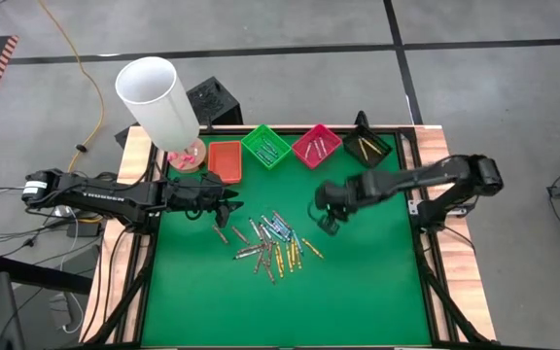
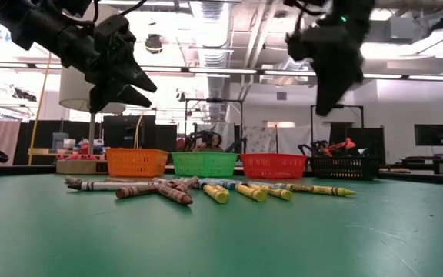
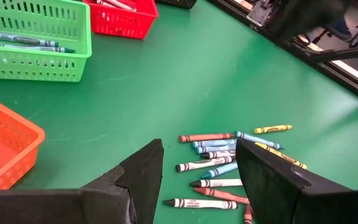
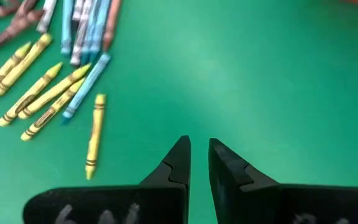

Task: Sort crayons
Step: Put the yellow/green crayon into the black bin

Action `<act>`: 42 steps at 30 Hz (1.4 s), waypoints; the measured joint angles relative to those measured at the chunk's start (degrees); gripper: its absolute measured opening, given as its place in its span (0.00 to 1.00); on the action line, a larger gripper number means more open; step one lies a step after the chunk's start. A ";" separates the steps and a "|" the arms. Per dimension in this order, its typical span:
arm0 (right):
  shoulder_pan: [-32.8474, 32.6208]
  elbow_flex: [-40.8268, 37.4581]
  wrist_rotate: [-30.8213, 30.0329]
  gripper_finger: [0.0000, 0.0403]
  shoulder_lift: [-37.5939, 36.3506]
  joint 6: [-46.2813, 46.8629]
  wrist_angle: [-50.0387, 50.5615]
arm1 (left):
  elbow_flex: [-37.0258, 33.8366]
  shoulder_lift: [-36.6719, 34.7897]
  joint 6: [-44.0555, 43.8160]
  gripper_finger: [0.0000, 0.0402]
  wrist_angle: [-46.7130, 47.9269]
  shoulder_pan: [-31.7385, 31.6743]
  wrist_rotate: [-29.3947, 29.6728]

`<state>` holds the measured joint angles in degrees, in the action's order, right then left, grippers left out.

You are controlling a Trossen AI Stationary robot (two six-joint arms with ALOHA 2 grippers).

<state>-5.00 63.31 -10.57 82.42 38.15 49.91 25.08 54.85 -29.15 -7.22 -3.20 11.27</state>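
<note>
Crayons (image 1: 272,243) lie in a loose scatter at mid-table on the green mat (image 1: 358,292) — yellows, blues, browns and a few greyish ones, most touching or overlapping, one yellow stick (image 4: 94,134) a little apart on the right arm's side. Sorting is part done: the green tray (image 1: 266,147) holds several crayons, the red tray (image 1: 316,144) a few, the black tray (image 1: 367,146) some yellow ones; the orange tray (image 1: 225,160) looks empty from above. The bulk of the pile is left to sort. The left gripper (image 3: 197,180) hangs above the pile's near edge, fingers about half open, nothing between them. The right gripper (image 4: 199,165) hovers over bare mat just beside the scatter — fingers drawn nearly together with a slim gap, holding nothing that shows. A white cylinder (image 1: 158,102) stands by the trays at the table's far-left corner.
</note>
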 joint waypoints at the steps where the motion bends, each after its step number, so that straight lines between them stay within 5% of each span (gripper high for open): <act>1: -1.42 -1.84 -0.02 0.13 0.27 1.37 -2.60 | 0.00 0.00 -0.08 0.48 0.00 0.00 0.00; 10: -7.57 -10.01 0.23 0.18 2.18 1.98 -25.67 | 0.00 0.00 -1.05 0.48 -0.04 0.00 0.02; 21: -8.93 -9.96 -0.22 0.36 7.76 1.90 -27.38 | 0.00 0.00 -0.48 0.48 0.17 0.00 0.04; 29: -10.24 -9.15 -0.11 0.36 14.44 1.79 -28.07 | 0.00 0.00 -0.47 0.48 0.43 0.02 0.04; 42: -10.88 -8.08 -0.05 0.36 12.14 4.43 -26.56 | 0.00 0.00 -0.46 0.48 0.22 0.02 0.07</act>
<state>-15.88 55.23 -10.61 94.56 42.58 23.35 25.08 54.85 -29.61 -7.01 -3.18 11.33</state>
